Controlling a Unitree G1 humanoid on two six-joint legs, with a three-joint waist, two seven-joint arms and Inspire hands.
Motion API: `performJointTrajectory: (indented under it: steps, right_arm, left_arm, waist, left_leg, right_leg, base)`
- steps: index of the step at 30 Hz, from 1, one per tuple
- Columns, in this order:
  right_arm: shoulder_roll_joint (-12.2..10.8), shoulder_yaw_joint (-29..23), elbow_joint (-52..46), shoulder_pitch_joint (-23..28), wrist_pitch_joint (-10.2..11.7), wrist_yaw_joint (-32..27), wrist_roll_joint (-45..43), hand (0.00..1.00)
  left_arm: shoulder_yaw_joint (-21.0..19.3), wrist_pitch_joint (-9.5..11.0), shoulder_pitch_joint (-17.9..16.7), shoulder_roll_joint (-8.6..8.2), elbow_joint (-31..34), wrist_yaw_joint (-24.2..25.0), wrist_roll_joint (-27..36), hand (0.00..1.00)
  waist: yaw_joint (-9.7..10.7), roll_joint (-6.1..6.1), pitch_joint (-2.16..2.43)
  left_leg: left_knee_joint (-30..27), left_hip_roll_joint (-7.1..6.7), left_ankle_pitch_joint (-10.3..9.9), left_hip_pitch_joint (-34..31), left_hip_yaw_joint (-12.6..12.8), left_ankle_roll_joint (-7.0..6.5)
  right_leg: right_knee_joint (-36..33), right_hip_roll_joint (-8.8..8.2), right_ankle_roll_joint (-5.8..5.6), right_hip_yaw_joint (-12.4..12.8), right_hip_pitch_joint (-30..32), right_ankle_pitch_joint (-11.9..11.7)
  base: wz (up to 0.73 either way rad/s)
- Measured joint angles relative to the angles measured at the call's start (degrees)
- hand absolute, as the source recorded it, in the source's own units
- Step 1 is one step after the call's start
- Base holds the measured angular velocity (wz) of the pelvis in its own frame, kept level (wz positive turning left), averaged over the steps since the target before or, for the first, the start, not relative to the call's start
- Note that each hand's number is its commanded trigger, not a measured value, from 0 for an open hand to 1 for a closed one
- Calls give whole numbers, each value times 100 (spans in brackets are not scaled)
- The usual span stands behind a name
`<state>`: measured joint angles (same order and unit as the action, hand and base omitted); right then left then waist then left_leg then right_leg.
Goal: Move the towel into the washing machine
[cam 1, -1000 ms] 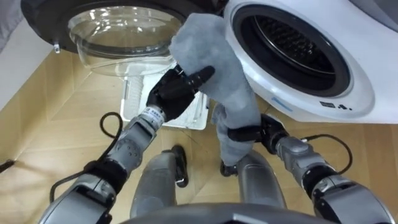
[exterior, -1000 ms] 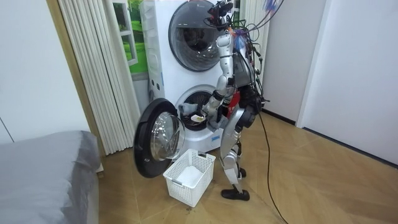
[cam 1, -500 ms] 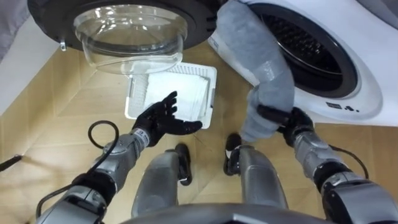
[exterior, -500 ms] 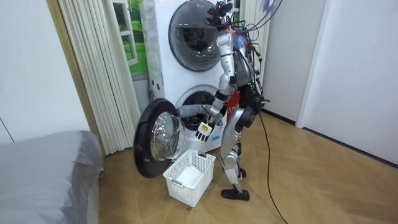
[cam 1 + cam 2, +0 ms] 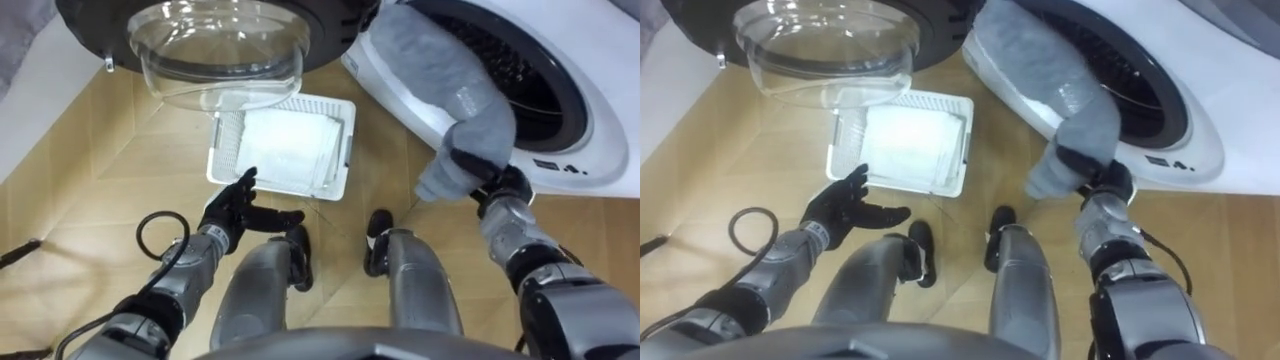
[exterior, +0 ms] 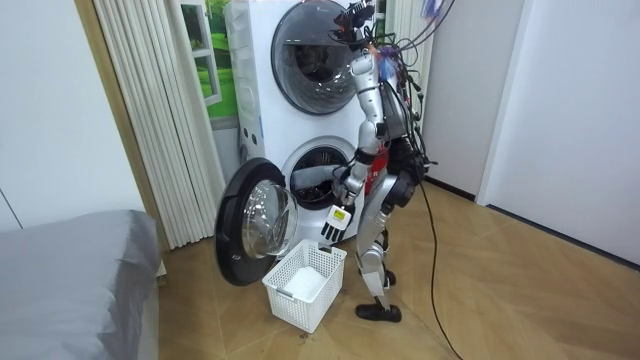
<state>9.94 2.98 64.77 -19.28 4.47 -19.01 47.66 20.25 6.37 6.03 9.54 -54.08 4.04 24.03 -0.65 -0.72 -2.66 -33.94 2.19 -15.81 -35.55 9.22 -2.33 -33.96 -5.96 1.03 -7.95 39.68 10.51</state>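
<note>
Robot stands close to the washing machine (image 5: 600, 130), facing it. The round door (image 5: 205, 45) is swung wide open and its glass bowl fills the upper left of the frame. Dark drum mouth at upper right.

Towel (image 5: 450, 80): grey, bunched into a long roll. It runs from the upper middle of the frame down toward the right, across the front of the drum mouth and its white rim. Cannot tell whether the top end is inside the drum. The bottom end hangs in a knot just left of the right hand.

Right hand (image 5: 495, 182): centre right of the frame, below the drum mouth, fingers curled tight round the towel's lower end.

Left hand (image 5: 232, 208): lower left of centre, fingers spread and relaxed, holding nothing. It sits over the wooden floor (image 5: 110, 180), just below the near edge of the basket and apart from it.

Basket (image 5: 226, 140): white, slatted, on the floor below the open door, middle of the frame. A folded white cloth (image 5: 285, 150) lies in its bottom.

Room view: a second round-door machine (image 6: 310, 45) is stacked on top of the open one. The basket sits on the floor between the open door and the robot's feet. Corner of a grey bed (image 6: 70, 265) at lower left. Pale ribbed curtain (image 6: 150, 110) beside the machines, on the room view's left.
</note>
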Motion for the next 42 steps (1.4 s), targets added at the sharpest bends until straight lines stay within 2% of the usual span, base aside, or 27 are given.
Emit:
performJointTrajectory:
  steps: [3, 8, 14, 20, 22, 25, 27, 29, 32, 37, 38, 39, 40, 42]
  right_arm:
    - [0, -56, 0, -36, 53, -170, 622, 100]
    - [-2, -360, -118, -49, 127, -212, 2172, 100]
    - [-37, -432, -220, -229, 128, -220, 3249, 100]
    - [-37, -474, -217, -311, 127, -308, 3512, 100]
    - [-36, -492, -216, -372, 123, -366, 3531, 100]
    - [-28, -625, -217, -454, 99, -422, 3557, 100]
    - [15, -734, -219, -547, 81, -426, 3628, 100]
    - [158, -784, -220, -751, -1, -481, 3683, 100]
    - [245, -878, -267, -1050, -91, -469, 3711, 100]
    - [456, -1113, -267, -1553, -234, -342, 4301, 100]
    - [465, -1126, -267, -1613, -277, -324, 4446, 86]
    - [465, -1141, -267, -1635, -283, -319, 4464, 38]
    - [466, -1193, -267, -1661, -284, -309, 4475, 0]
    - [468, -1425, -270, -1749, -376, -330, 4479, 0]
  left_arm:
    - [-15, 0, 23, -6, -115, -16, 3, 0]
    - [-57, 10, 10, -7, -112, -35, 6, 0]
    - [-89, 39, 30, -10, -121, -244, 9, 0]
    - [-84, 38, 53, -11, -195, -390, -1, 0]
    - [-85, 35, 53, -6, -219, -390, 1, 0]
    - [-91, 19, 87, 4, -204, -378, 0, 0]
    - [-122, 19, 107, 14, -211, -369, -61, 0]
    - [-156, 26, 140, 17, -221, -395, -238, 0]
    - [-210, 31, 158, 43, -198, -420, -253, 0]
    - [-285, 28, 118, 110, -215, -329, -339, 0]
    - [-294, 18, 113, 118, -215, -326, -345, 0]
    - [-312, 16, 111, 114, -215, -322, -347, 0]
    - [-335, 16, 107, 111, -214, -316, -346, 0]
    - [-470, 17, 74, 111, -211, -308, -363, 0]
  waist:
    - [1, 10, 0]
    - [55, 14, 0]
    - [55, 30, 0]
    - [55, 135, -12]
    - [54, 175, -31]
    - [52, 188, -37]
    - [54, 213, -43]
    - [56, 236, -55]
    - [69, 276, -60]
    - [182, 331, -68]
    - [199, 338, -69]
    - [199, 339, -69]
    - [197, 339, -69]
    - [267, 351, -68]
  left_leg:
    - [-50, -20, 2, -76, 17, -4]
    - [-44, -30, 4, -74, 26, -7]
    - [-24, -75, 20, -65, 15, -35]
    - [-23, -130, 53, -53, 44, -86]
    - [-30, -144, 54, -62, 48, -90]
    - [-62, -145, 51, -124, 47, -97]
    - [-77, -159, 61, -183, 64, -120]
    - [-80, -223, 85, -221, 161, -162]
    - [-104, -287, 93, -287, 184, -188]
    - [-172, -281, 65, -354, 163, -242]
    - [-196, -280, 57, -355, 172, -253]
    - [-208, -280, 54, -355, 179, -259]
    - [-248, -279, 48, -357, 186, -269]
    - [-251, -292, 41, -378, 216, -281]
  right_leg:
    - [-74, -12, -1, 34, 98, 1]
    - [-70, -1, -3, 84, 108, 1]
    - [-84, -27, -30, 104, 108, -8]
    - [-81, -93, -79, 123, 113, -19]
    - [-85, -99, -89, 134, 130, -18]
    - [-102, -115, -97, 140, 176, -16]
    - [-208, -177, -112, 148, 280, -3]
    - [-395, -279, -132, 184, 407, 29]
    - [-433, -294, -157, 285, 528, 23]
    - [-477, -307, -189, 290, 560, 20]
    - [-483, -306, -197, 292, 556, 18]
    - [-484, -306, -202, 297, 556, 16]
    - [-489, -306, -210, 303, 557, 13]
    - [-542, -336, -232, 307, 579, 21]
  base:
    - [-1]
    - [0]
    - [0]
    - [2]
    - [-2]
    - [2]
    - [5]
    - [2]
    - [-4]
    - [2]
    - [0]
    - [0]
    - [0]
    - [0]
